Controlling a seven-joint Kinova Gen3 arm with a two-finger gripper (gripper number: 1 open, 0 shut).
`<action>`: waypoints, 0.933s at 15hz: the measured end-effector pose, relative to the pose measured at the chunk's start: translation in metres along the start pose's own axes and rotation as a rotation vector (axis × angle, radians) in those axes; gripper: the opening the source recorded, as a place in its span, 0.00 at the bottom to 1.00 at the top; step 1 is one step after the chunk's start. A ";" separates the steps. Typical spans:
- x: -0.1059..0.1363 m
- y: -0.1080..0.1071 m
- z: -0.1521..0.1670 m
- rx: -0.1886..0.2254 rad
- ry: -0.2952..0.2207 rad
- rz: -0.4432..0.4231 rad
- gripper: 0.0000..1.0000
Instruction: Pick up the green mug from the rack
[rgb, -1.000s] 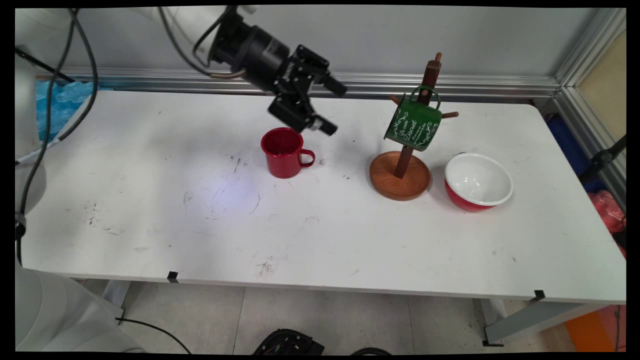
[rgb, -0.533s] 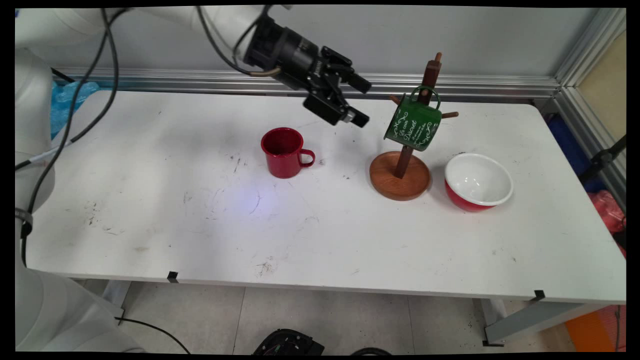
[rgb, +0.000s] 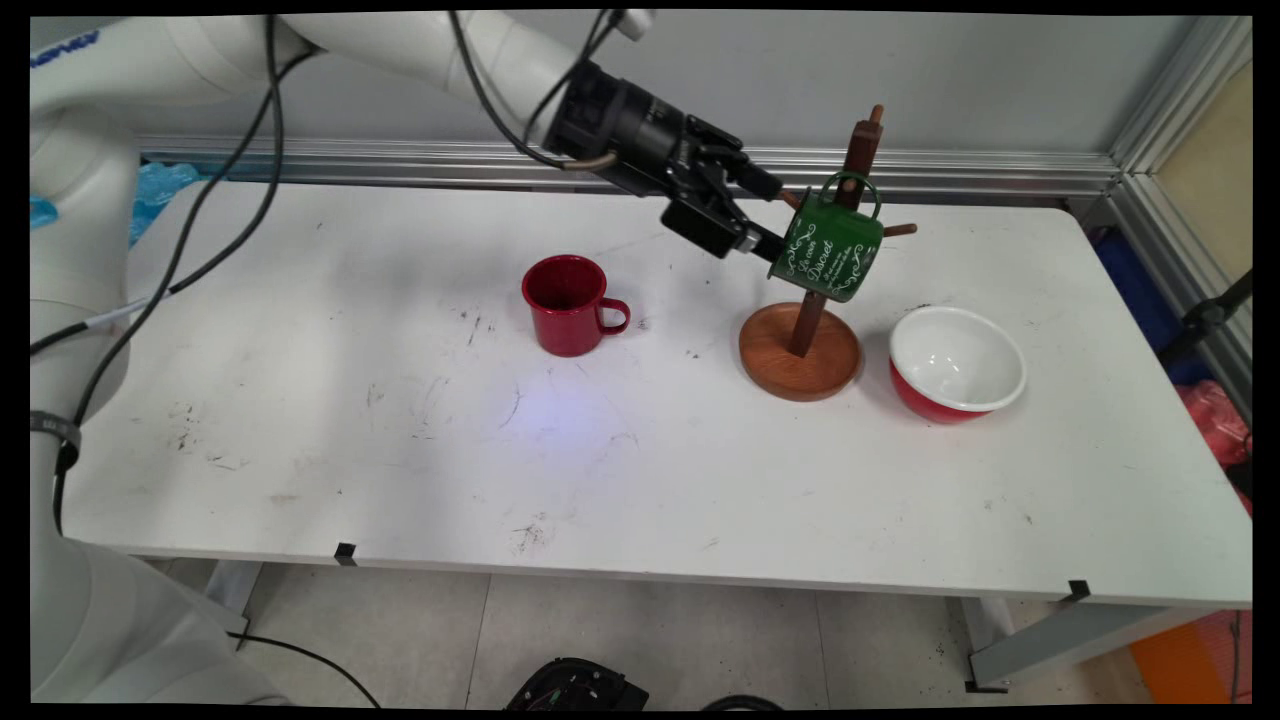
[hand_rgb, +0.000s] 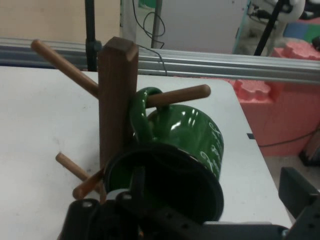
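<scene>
Tool (rgb: 772, 214) at green mug (rgb: 828, 248); grip unclear.

Even, diffuse light is falling from overhead across the white table (rgb: 640, 470), leaving soft, faint shadows beside the red mug (rgb: 566, 304) and the red bowl (rgb: 957, 366). The main view is bowing at its corners. In the hand view, highlights are glinting on the green mug (hand_rgb: 187, 135) (its near rim is looking slightly soft).

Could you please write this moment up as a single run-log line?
gripper: open, at green mug rim | mug: hangs by handle on rack peg | red mug: upright, apart | bowl: right of rack
</scene>
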 end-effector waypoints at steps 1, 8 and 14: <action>-0.001 -0.001 0.006 -0.002 0.005 -0.010 1.00; -0.008 -0.008 0.038 -0.014 0.024 -0.058 1.00; -0.015 -0.010 0.049 -0.024 0.037 -0.102 0.00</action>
